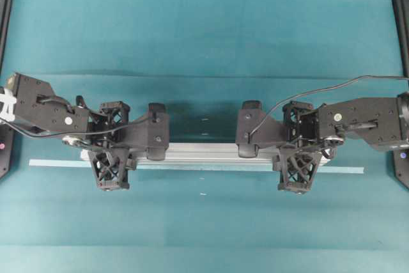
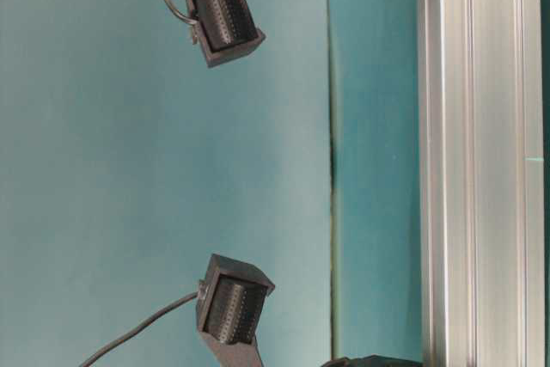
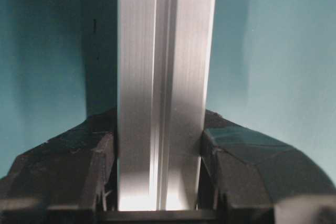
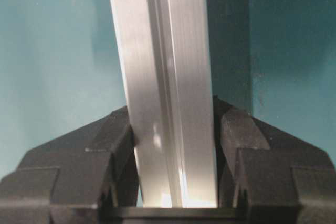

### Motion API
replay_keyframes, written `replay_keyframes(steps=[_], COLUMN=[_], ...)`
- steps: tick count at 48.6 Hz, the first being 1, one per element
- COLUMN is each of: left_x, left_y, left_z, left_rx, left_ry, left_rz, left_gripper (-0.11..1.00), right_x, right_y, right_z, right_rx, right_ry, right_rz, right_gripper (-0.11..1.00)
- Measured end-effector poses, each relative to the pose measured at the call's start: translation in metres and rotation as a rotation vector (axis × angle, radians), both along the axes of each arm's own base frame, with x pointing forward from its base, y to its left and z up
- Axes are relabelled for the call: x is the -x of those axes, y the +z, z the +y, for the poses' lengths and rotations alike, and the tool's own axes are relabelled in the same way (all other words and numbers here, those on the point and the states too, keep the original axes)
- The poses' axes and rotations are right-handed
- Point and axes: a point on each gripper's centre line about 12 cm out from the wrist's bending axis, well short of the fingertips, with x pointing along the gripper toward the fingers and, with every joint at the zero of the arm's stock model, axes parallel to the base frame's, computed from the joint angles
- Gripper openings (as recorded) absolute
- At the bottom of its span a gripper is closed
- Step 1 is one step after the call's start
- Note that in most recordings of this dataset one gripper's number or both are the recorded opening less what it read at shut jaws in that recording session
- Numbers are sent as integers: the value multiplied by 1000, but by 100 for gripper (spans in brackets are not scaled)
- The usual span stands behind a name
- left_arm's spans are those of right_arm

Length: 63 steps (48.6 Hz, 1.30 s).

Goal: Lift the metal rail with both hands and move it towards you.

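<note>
On my left wrist view, the left black gripper with lattice-patterned fingers (image 3: 160, 177) is clamped on the long silver grooved aluminium rail (image 3: 163, 77), one dark fingertip (image 3: 100, 171) pressed against each side face of the bar, which runs straight away from the camera between them. On my right wrist view I see the same on the other arm: the right black lattice-fingered gripper (image 4: 176, 153) pinches the rail (image 4: 168, 77) with a finger (image 4: 118, 145) flush against each side, the bar leaning slightly to the left as it recedes. From overhead, the left gripper (image 1: 110, 147) sits near one end of the rail (image 1: 201, 154) and the right gripper (image 1: 299, 148) near the other, so the bare middle stretch of the bar spans the gap between my two hands. Each hand's blocky black body reaches inward over the bar, and a thin black cable (image 1: 307, 94) loops from the right arm. Just on the near side of the rail, partly under the fingers, I see a thin flat pale blue-green tape strip (image 1: 54, 163) running parallel to it and sticking out past both grippers. Everything lies over the teal table surface (image 1: 204, 36). The table-level view shows the rail (image 2: 481, 161) close up, with two black blocks (image 2: 225, 19) trailing cables off to its side.
</note>
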Motion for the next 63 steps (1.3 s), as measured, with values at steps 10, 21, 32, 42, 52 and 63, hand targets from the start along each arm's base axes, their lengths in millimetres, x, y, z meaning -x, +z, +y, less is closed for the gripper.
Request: replay_keyframes(steps=[10, 21, 32, 42, 52, 63], left_x=[2, 3, 3, 2, 0, 0], left_y=[-2, -2, -3, -3, -3, -3], left_z=[3, 4, 4, 4, 4, 4], left_rx=[-2, -2, -2, -1, -2, -1], left_ry=[5, 8, 6, 7, 4, 5], left_rz=[5, -1, -12, -17, -50, -67], left_gripper=[29, 29, 29, 29, 28, 28], right_x=[-1, -2, -1, -1, 0, 0], right_y=[-3, -7, -10, -10, -11, -11], right_z=[0, 0, 0, -1, -2, -2], right_rx=[-2, -2, -1, 0, 1, 1], right_ry=[-10, -13, -14, -15, -19, -19], right_rz=[-6, -7, -6, -7, -12, -22], right_gripper=[39, 39, 39, 39, 39, 39])
